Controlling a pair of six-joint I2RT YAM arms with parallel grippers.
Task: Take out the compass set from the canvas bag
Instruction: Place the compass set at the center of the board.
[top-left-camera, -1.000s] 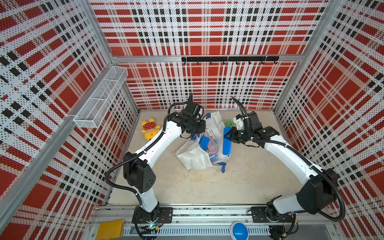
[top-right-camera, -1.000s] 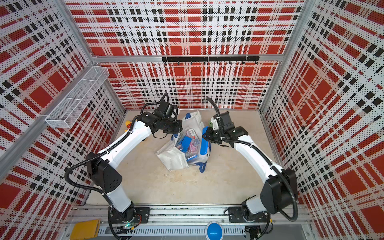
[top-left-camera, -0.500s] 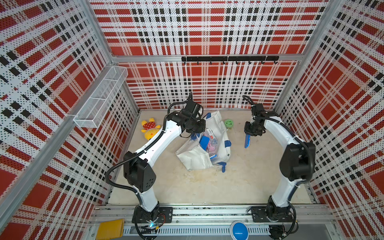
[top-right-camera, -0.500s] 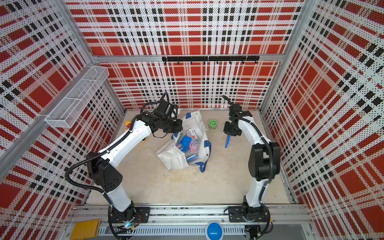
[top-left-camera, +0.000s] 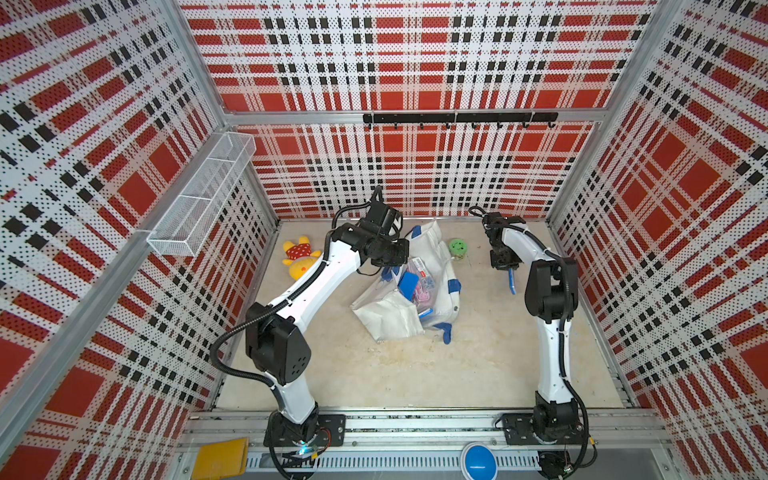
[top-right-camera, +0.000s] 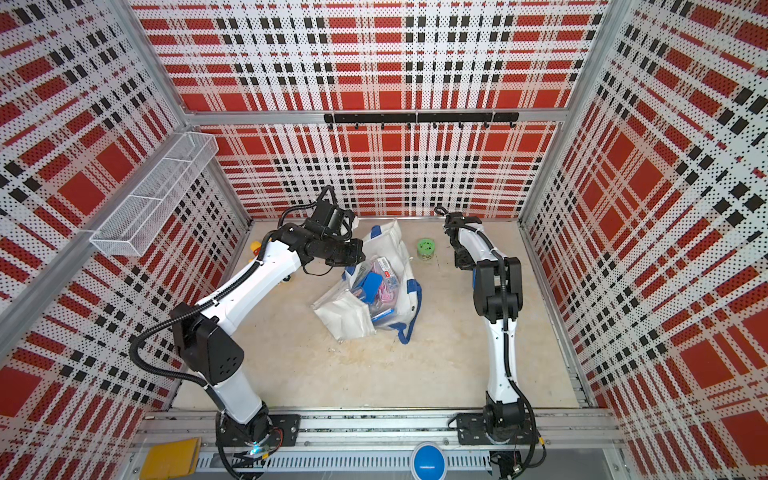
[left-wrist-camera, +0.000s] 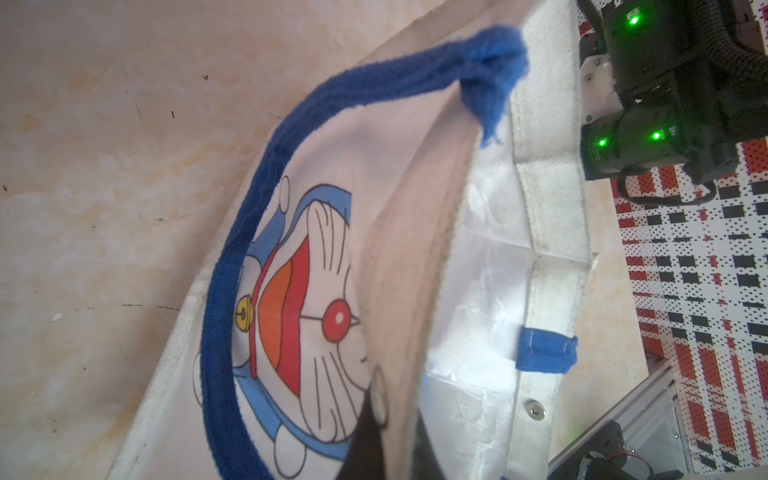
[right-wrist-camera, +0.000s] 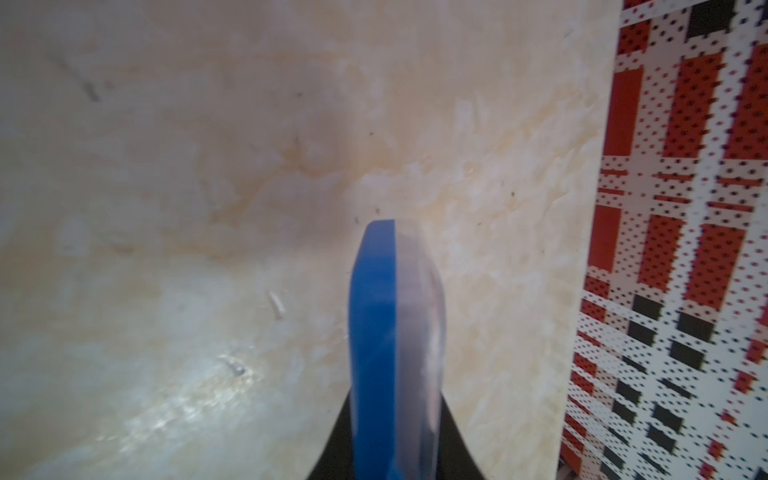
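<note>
My right gripper (right-wrist-camera: 395, 449) is clamped narrow on the compass set (right-wrist-camera: 395, 324), a slim blue case with a clear lid that hangs edge-on from the jaws. A second ago it was at the mouth of the canvas bag (top-left-camera: 440, 270). Now it hangs well apart from the bag, above bare table (top-left-camera: 478, 357). My left gripper (left-wrist-camera: 395, 440) still pinches the bag's rim shut-tight. I judge the extraction done, with only the setting down left.
</note>
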